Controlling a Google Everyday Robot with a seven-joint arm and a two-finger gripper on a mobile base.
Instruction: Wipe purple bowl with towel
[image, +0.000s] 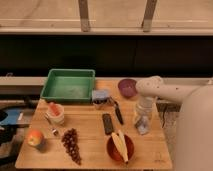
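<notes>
Gripper (142, 115): jaws spread, nothing held; I have it just above the towel (142, 128); purple bowl (127, 88) lies farther back.

— Arm (172, 92)?
— One, white; enters from the right, level, then bends downward.
— Gripper (142, 120)?
— One, two-finger; hangs vertical below the bend, right of centre, fingers spread apart.

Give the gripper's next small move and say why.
Probably lower the gripper straight down and close it on the towel. It hangs open right over the cloth, which lies unheld on the table near its right edge. The purple bowl sits apart, farther back.
</notes>
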